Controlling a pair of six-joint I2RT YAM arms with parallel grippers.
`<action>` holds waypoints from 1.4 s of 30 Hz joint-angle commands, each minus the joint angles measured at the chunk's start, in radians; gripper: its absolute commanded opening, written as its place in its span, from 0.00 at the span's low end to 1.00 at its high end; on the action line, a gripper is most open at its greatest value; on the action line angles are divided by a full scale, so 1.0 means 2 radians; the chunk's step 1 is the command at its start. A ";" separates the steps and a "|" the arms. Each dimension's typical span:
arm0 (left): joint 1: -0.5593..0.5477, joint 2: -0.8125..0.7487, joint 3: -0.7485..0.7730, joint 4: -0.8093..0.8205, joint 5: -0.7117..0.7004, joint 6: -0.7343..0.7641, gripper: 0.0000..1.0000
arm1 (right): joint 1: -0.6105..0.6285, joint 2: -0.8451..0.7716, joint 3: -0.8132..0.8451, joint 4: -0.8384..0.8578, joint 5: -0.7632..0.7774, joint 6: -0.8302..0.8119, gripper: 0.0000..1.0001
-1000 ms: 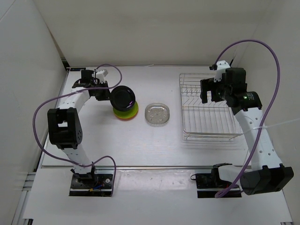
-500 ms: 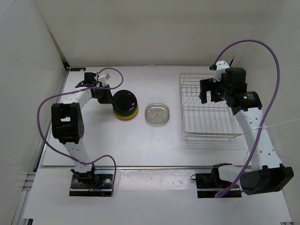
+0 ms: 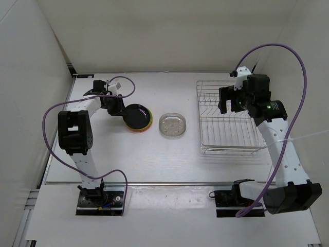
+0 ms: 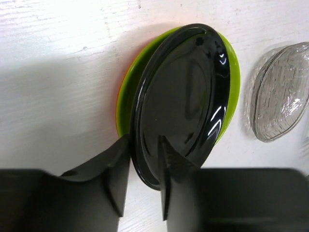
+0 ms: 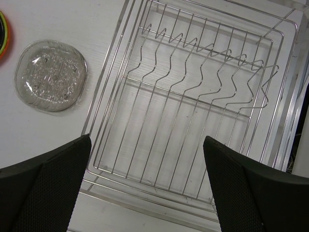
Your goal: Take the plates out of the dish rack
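Plate stack (image 3: 138,118) on table (image 3: 154,159) L, lone plate (image 3: 172,125) mid, dish rack (image 3: 229,116) R of it

Glossy black plate (image 4: 183,96); shiny wire rack (image 5: 193,96); textured clear plate (image 5: 50,75).

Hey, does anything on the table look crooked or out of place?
The black plate sits off-centre on the green plate, overhanging toward the left hand, whose fingers straddle its rim. Nothing else stands out.

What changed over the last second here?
The left gripper lowered the black plate, tilted before, down onto the green plate; whether it has let go is unclear. The clear plate, rack and right gripper stayed put.
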 commanded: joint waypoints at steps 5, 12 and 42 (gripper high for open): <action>0.002 -0.034 0.004 0.000 0.020 0.009 0.57 | 0.000 -0.015 0.012 0.010 -0.011 -0.003 1.00; 0.002 -0.063 -0.012 0.000 0.009 0.014 0.83 | 0.000 -0.024 0.012 0.010 -0.011 -0.003 1.00; 0.092 -0.372 -0.061 -0.117 -0.216 0.055 1.00 | -0.213 0.044 -0.017 0.067 -0.010 -0.008 1.00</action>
